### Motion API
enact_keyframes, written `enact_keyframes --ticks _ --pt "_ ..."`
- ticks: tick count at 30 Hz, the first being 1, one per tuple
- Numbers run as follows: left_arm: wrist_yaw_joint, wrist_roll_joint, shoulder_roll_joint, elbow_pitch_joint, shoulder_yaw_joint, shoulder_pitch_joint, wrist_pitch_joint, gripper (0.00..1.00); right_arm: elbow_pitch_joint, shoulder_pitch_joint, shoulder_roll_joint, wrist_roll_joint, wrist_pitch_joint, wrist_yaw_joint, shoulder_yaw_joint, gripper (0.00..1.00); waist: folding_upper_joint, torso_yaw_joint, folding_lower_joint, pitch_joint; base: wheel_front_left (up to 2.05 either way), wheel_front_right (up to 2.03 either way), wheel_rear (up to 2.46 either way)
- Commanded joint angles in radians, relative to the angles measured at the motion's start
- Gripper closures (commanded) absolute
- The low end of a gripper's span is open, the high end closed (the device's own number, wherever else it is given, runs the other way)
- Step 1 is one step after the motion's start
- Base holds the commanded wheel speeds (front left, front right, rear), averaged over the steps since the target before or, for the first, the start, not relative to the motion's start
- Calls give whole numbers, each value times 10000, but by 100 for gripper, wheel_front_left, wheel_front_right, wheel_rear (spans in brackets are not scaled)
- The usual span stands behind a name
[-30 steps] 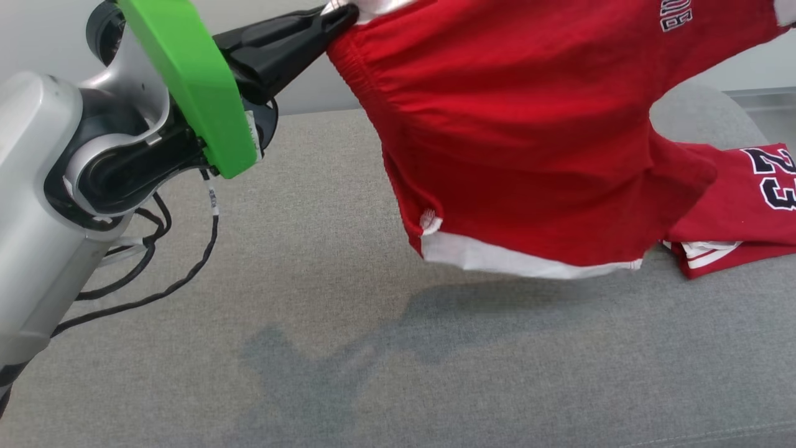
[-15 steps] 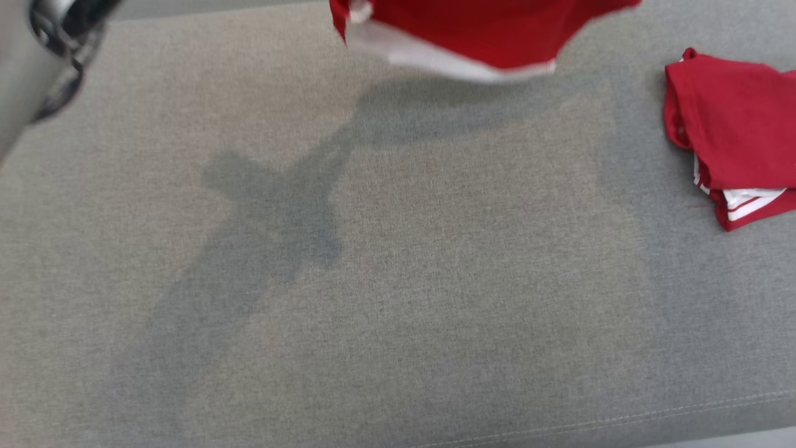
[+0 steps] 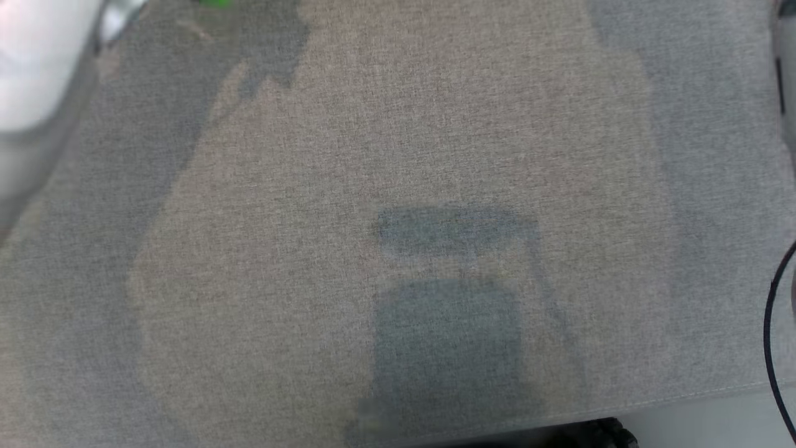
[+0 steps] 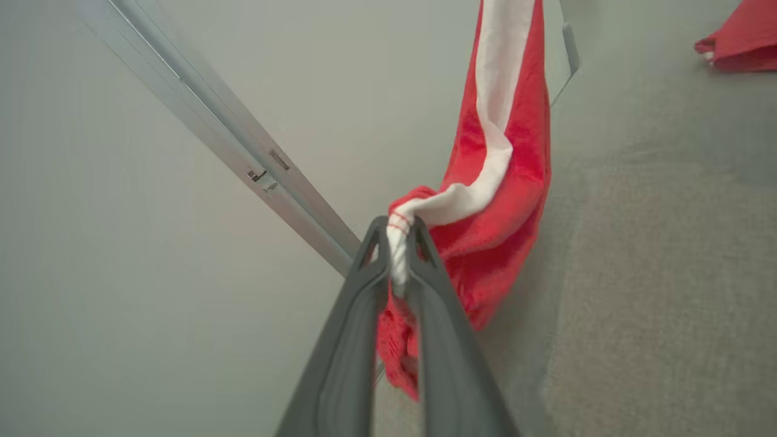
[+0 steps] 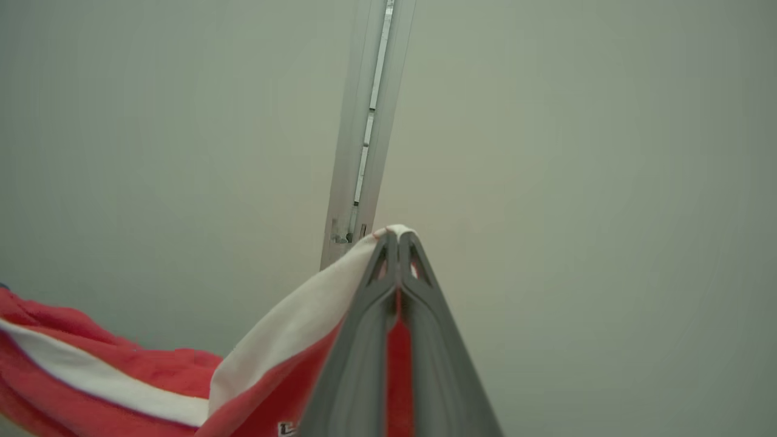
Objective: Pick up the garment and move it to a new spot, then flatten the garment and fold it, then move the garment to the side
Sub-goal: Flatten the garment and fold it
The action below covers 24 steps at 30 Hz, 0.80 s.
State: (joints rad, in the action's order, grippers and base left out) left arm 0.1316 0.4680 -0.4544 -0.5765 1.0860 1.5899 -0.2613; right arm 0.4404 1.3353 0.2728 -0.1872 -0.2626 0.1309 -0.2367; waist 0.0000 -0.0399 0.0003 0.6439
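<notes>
Camera dipped — left gripper, right gripper pinch one garment.

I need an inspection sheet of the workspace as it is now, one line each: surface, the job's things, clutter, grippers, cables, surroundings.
Surface: grey fabric surface, with soft shadows on it in the head view.
Job's things: red garment with a white band, hanging from both grippers.
Clutter: second red garment lying on the surface, apart from the held one.
Grippers: left gripper shut on the garment's white band; right gripper shut on its white edge.
Cables: black cable curving at the right edge of the head view.
Surroundings: pale wall with a metal rail on it.
</notes>
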Motion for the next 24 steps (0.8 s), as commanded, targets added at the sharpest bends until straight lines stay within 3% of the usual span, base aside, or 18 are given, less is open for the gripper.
enact_keyframes --ticks 1,7,16,24 --pt "-24 -274 3 323 -186 -557 -39 100 -348 -603 158 -46 -17 -7 43 100 0 55 -3 1210 0 0 0" --pt "-21 -911 -45 2268 -355 -3435 -42 100 -2060 -3451 622 -247 -19 -6 821 100 0 204 -3 436 0 0 0" --pt "-18 40 -53 3260 677 -6597 -19 100 -3345 -7321 989 -297 -19 -9 1458 100 0 260 -3 -1407 0 0 0" --pt "-17 364 -67 3526 -288 -8682 -22 100 -3839 -9659 1310 -510 -19 -9 1754 100 0 173 -3 -2898 0 0 0"
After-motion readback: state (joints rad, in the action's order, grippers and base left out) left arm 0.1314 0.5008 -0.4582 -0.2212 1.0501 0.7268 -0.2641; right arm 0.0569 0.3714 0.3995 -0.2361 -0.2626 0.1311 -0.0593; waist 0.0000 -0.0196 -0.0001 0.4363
